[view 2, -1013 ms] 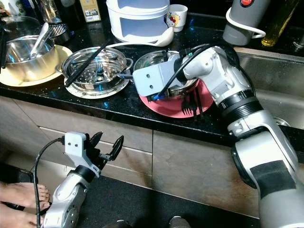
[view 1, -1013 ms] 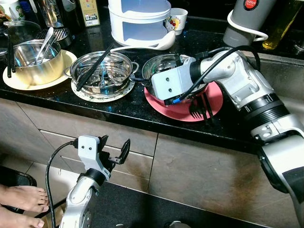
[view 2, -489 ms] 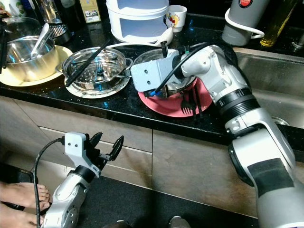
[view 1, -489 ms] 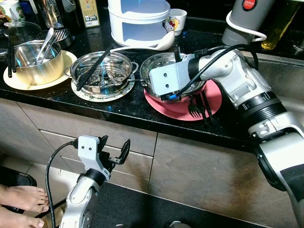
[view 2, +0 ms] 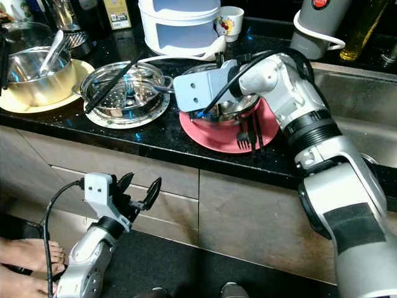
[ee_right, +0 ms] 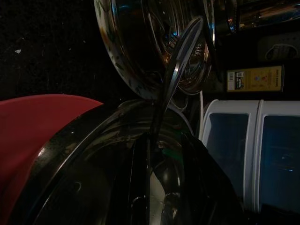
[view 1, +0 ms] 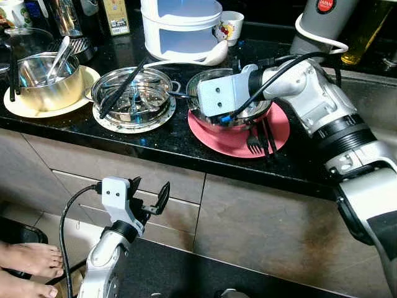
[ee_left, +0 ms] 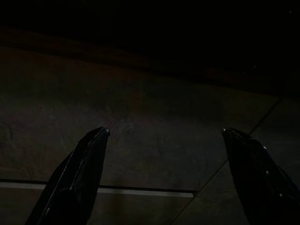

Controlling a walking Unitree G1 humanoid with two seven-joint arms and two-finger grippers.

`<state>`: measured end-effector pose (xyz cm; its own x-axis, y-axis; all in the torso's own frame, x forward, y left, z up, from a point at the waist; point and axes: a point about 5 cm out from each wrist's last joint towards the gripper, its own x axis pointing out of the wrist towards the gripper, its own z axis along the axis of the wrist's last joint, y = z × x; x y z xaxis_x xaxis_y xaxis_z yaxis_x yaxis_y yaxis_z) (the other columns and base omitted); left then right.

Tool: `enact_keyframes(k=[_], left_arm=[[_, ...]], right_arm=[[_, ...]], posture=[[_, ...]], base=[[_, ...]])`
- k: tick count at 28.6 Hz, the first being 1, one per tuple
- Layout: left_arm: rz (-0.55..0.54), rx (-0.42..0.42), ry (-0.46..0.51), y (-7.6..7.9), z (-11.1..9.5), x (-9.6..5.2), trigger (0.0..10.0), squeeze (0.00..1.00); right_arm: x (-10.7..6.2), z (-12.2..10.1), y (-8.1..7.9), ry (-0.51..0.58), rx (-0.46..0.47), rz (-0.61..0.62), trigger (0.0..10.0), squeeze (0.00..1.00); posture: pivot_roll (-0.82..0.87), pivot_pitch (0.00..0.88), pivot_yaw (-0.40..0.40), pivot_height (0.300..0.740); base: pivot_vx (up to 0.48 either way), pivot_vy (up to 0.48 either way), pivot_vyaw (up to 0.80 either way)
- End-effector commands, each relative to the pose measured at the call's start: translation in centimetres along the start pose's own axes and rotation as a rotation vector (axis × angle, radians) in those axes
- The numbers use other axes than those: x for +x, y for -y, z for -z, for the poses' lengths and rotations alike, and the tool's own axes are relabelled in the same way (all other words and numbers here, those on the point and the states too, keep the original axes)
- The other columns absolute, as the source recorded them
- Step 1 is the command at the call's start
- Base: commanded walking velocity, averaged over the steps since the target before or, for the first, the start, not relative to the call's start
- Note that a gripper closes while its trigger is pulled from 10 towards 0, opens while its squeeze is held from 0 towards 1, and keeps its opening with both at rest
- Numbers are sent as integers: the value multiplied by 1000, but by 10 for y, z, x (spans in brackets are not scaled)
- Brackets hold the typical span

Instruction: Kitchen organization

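The tidying looks barely under way, judging by how much still sits out on the black tabletop. The right end effector reaches into the steel bowl that stands on the pink plate, and its two black fingers appear closed on a metal spoon whose handle rises up between them in the right wrist view. The bowl itself is still on the plate, and a black fork lies on the plate's near edge, just beside the bowl.

Still to be dealt with, as far as I can judge: the steamer pot on its own plate with black chopsticks laid across it, and the steel pot on the cream plate with utensils standing in it. The white stacked container and the small mug stand behind.

The left end effector hangs idle low in front of the cabinet drawers, fingers well apart and empty. A person's bare feet stand on the floor near it.

The right wrist's body covers the bowl's inside in the head views, so what else is inside cannot be told. The far end of the spoon is lost in reflections
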<state>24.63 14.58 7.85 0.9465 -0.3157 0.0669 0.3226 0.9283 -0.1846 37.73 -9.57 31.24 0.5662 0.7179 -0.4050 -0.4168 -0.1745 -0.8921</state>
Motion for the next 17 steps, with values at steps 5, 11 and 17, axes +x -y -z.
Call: enact_keyframes(k=[5,11,17], left_arm=[[-9,-15,-3,1,1,-3,10000,0],[-11,-15,-1,1,1,-3,10000,0],[-10,-15,-2,1,1,-3,10000,0]], right_arm=[[-3,2,1,-13,-8,-26,6157,0],[-3,4,0,-21,-11,-32,0,0],[-6,5,3,-24,-5,-10,0,0]], posture=[[11,99,-50,740],[11,100,-52,740],[11,97,-51,740]], base=[[0,0,0],[0,0,0],[0,0,0]])
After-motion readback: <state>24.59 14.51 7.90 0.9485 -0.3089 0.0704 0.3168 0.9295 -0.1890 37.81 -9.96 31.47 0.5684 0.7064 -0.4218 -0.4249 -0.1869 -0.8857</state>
